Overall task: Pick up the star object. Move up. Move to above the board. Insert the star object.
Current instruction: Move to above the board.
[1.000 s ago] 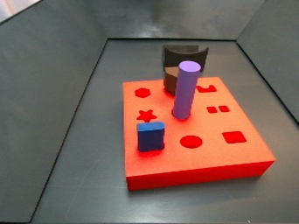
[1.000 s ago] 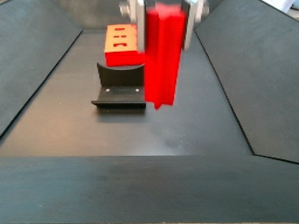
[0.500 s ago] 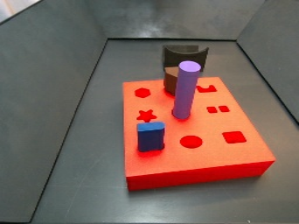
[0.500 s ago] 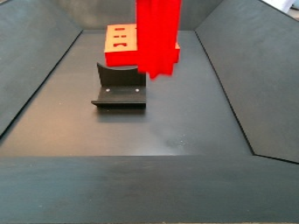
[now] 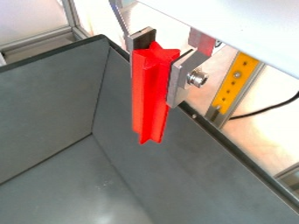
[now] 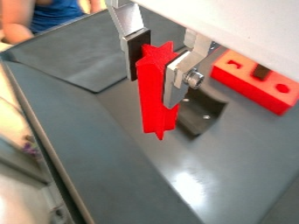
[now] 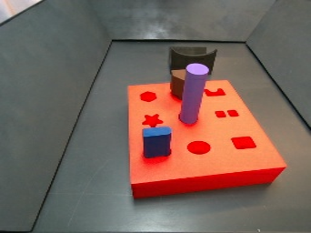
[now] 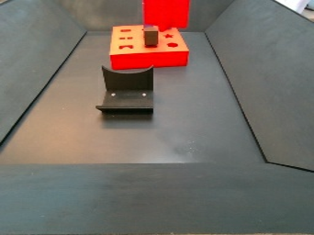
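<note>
My gripper (image 5: pixel 162 58) is shut on the star object (image 5: pixel 149 96), a slim tall red peg with a star-shaped cross-section that hangs down from the fingers. Both wrist views show the grip, also (image 6: pixel 159 63) with the peg (image 6: pixel 156 101). In a side view only the peg's lower end (image 8: pixel 167 11) shows at the frame's upper edge, high above the floor; the gripper itself is out of that frame. The board (image 7: pixel 206 173) is a thick red slab with a free star cutout (image 7: pixel 152 120). It also shows in a side view (image 8: pixel 128 60) and a wrist view (image 6: pixel 260 80).
A thick purple cylinder (image 7: pixel 192 91) and a short blue block (image 7: pixel 155 142) stand in the board. The dark fixture (image 8: pixel 127 92) stands on the floor beside the board, also seen in a side view (image 7: pixel 188 56) and a wrist view (image 6: pixel 201 118). Sloping dark walls surround the floor.
The gripper has risen with the star object: the peg hung low over the fixture before, and now only its lower end shows at the top edge. The board's pieces have not moved.
</note>
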Robot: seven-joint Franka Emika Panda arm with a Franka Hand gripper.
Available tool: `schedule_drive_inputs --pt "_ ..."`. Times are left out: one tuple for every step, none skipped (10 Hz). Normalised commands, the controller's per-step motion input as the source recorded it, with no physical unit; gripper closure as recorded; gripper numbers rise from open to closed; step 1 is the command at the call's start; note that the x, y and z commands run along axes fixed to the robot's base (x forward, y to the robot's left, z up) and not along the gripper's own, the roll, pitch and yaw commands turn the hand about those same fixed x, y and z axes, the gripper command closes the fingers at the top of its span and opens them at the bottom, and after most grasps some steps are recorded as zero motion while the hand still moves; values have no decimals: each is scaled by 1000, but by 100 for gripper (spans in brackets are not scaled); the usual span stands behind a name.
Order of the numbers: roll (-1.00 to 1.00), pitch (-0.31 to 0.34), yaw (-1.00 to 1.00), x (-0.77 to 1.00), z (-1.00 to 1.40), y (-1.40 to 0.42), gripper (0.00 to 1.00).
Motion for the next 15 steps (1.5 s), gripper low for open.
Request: schedule_drive_inputs --pt "-89 257 -599 -78 -31 -1000 100" --pt "-37 118 -366 -86 -29 -1000 100" --pt "-38 44 -222 -88 -31 -1000 100" --pt "-2 22 -118 -89 -29 -1000 100" --pt "24 16 -55 -91 -30 -1000 100" --pt "45 -5 -20 -92 -30 -1000 100" --pt "53 -11 -8 -94 -29 -1000 100" --pt "61 -26 -3 -97 -29 -1000 100" --pt "60 -37 2 -99 -30 -1000 100" --pt "62 -45 5 -101 -29 -1000 100" --pt "61 -50 3 -104 -31 -1000 100" --pt "56 -55 3 -106 -31 -1000 100" --pt "46 -54 6 -110 -30 -1000 100" --pt "36 -55 6 -112 -32 -1000 100" --pt "21 -57 5 -115 -33 -1000 100"
